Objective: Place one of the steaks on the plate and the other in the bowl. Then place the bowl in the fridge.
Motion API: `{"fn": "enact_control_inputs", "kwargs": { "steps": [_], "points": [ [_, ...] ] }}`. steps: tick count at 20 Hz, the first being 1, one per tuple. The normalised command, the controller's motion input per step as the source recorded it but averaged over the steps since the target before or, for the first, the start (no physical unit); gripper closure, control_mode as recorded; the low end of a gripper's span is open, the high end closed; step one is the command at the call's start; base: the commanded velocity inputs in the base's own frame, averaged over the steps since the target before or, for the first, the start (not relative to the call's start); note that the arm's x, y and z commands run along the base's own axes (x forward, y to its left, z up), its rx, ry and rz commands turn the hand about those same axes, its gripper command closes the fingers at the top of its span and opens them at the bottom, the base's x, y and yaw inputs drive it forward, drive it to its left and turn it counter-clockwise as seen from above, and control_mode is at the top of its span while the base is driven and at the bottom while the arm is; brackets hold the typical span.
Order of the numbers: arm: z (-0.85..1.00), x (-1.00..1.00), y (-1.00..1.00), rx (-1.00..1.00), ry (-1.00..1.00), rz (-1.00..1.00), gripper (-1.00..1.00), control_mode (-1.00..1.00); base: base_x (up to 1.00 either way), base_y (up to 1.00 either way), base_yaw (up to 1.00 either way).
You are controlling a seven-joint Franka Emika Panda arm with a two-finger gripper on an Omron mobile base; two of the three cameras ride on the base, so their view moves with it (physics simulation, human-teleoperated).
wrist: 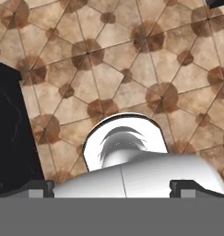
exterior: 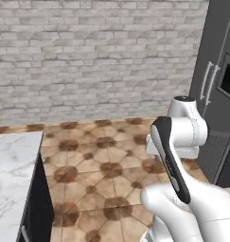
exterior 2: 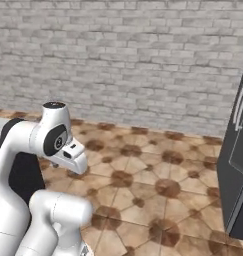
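A wide stretch of brown patterned floor tiles lies open between the brick wall and the robot; it is bounded on the left by the marble counter with its dark cabinet side, and on the right by the fridge, cut off by the frame edge, doors shut. The gripper is seen spread wide and released, nothing between its tips, pointed at the floor.

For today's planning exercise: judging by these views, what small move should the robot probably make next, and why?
Probably turn the base left toward the marble counter. The gripper hangs open over bare floor tiles, holding nothing, and the fridge stands shut at right.
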Motion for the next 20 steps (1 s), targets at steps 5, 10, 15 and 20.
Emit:
{"fn": "enact_control_inputs", "kwargs": {
  "steps": [5,10,15,20],
  "points": [
    [0.0,0.0,0.0,0.0,0.0,0.0,-1.0,1.0,1.0,0.03,-0.03],
    [0.0,0.0,0.0,0.0,0.0,0.0,-1.0,1.0,1.0,0.12,-0.03],
    [0.0,0.0,0.0,0.0,0.0,0.0,-1.0,1.0,1.0,0.19,-0.1],
    [0.0,0.0,0.0,0.0,0.0,0.0,-1.0,1.0,1.0,0.22,-0.15]
  ]
}}
